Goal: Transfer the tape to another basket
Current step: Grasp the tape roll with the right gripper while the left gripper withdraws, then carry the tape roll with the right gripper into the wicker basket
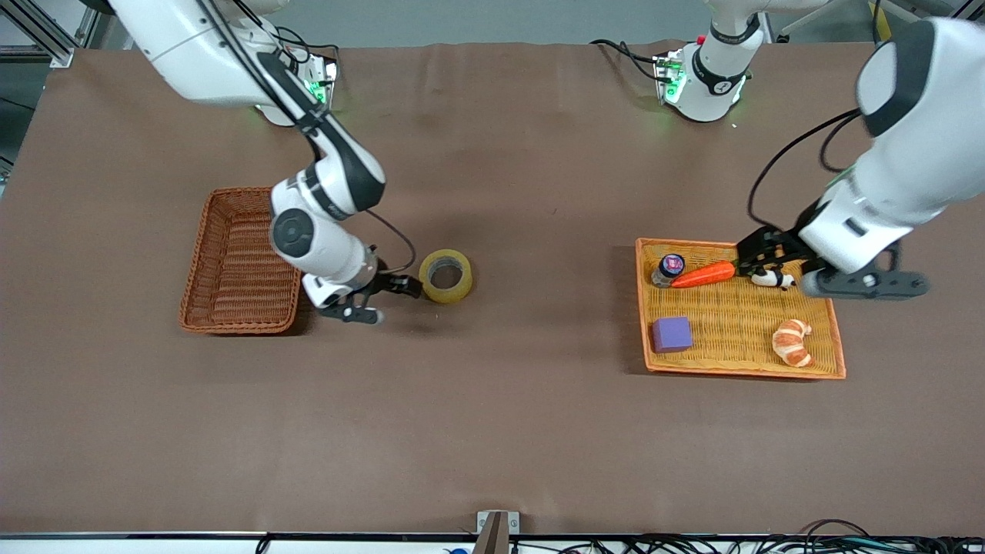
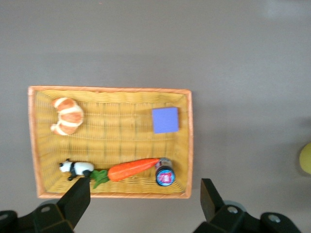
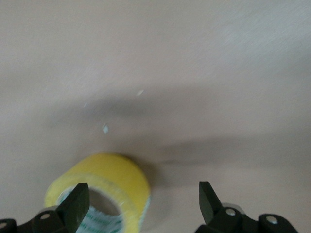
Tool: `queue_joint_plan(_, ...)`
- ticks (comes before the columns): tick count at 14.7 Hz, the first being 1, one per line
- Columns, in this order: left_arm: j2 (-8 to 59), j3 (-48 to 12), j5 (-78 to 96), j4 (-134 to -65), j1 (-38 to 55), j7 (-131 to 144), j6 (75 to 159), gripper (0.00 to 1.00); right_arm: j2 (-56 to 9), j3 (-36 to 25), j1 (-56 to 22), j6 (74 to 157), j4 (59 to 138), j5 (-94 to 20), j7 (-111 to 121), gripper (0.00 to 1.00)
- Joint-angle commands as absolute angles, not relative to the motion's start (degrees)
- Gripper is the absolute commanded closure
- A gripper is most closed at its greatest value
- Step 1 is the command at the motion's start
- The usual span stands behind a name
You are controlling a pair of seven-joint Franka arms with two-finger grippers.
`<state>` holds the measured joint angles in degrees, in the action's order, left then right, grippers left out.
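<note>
Both my grippers have their jaws apart. My right gripper [image 1: 383, 299] sits beside the tape [image 1: 445, 275] on the desk [image 1: 492, 431]; it should straddle the rim squarely. My left gripper [image 1: 758, 263] is moving high over the tray [image 1: 742, 369].

The basket [image 1: 238, 261] sits on the table [image 1: 508, 431] toward the right arm's end, midway between the edges nearest to and farthest from the front camera. The tape [image 1: 445, 275] lies flat on the table beside it, toward the centre. The tray [image 1: 739, 362] sits toward the left arm's end and holds a block [image 1: 672, 335], croissant [image 1: 793, 342], carrot [image 1: 702, 275], jar [image 1: 669, 268] and panda [image 1: 772, 278].
</note>
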<state>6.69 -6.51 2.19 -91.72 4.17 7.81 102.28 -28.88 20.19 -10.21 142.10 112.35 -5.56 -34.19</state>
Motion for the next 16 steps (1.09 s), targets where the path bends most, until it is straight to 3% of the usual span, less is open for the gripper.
queue_joint_plan(1, 0.2, -6.3, 1.2, -98.6, 3.2, 6.7, 103.4, 0.0, -28.6, 20.3, -12.8, 142.6, 113.0, -5.1, -35.9, 0.0)
queue_joint_plan(5, -4.4, -6.4, -0.1, -103.5, 2.8, 7.1, 104.7, 0.02, -30.8, 20.2, -13.6, 143.7, 113.2, 3.9, -37.8, 0.0)
queue_joint_plan(9, -5.9, -6.0, 0.0, -106.0, 3.1, 7.8, 104.9, 0.0, -32.6, 20.2, -13.9, 146.1, 113.2, 5.7, -39.2, 0.0)
queue_joint_plan(11, -5.5, -5.3, 0.1, -105.7, 3.5, 7.7, 104.9, 0.0, -33.1, 20.2, -14.3, 146.2, 113.2, 6.0, -39.2, 0.07)
queue_joint_plan(12, -5.5, -5.3, 0.4, -105.6, 3.6, 7.7, 104.9, 0.0, -33.6, 20.2, -15.0, 146.4, 113.2, 6.4, -39.3, 0.14)
queue_joint_plan(13, -5.3, -5.3, 0.4, -105.5, 3.7, 7.7, 104.9, 0.0, -33.8, 20.1, -15.5, 146.9, 113.2, 6.9, -40.8, 0.28)
queue_joint_plan(15, -4.6, -4.8, 0.5, -105.0, 4.0, 7.9, 104.9, 0.0, -33.8, 20.2, -15.2, 146.5, 112.9, 8.2, -44.0, 0.75)
queue_joint_plan(16, -4.4, -4.1, 0.5, -104.9, 4.6, 8.2, 104.9, 0.0, -33.8, 20.1, -15.1, 146.3, 112.8, 8.2, -44.4, 0.87)
